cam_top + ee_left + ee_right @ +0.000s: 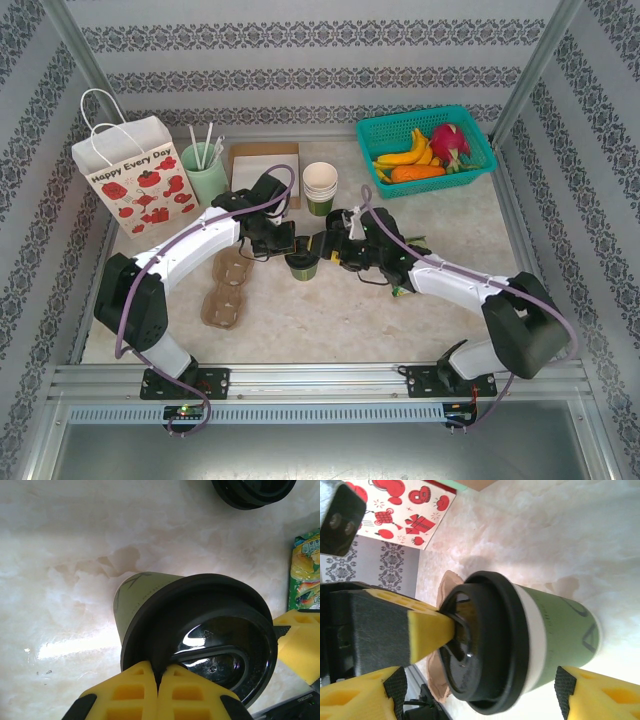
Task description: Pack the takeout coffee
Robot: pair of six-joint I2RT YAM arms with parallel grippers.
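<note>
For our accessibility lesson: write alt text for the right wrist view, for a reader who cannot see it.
A dark green paper cup with a black lid sits between the right gripper's open yellow fingers. The left gripper's shut yellow tip meets the lid; a red-printed paper bag stands behind.

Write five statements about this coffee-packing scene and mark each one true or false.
1. The coffee cup has its black lid on. True.
2. The cup lies on its side. False: it stands upright on the table.
3. The left fingers are closed together at the lid's edge. True.
4. The right fingers are pinched shut. False: they stand apart, with the cup between them.
5. The basket holds cups. False: it holds fruit.
</note>
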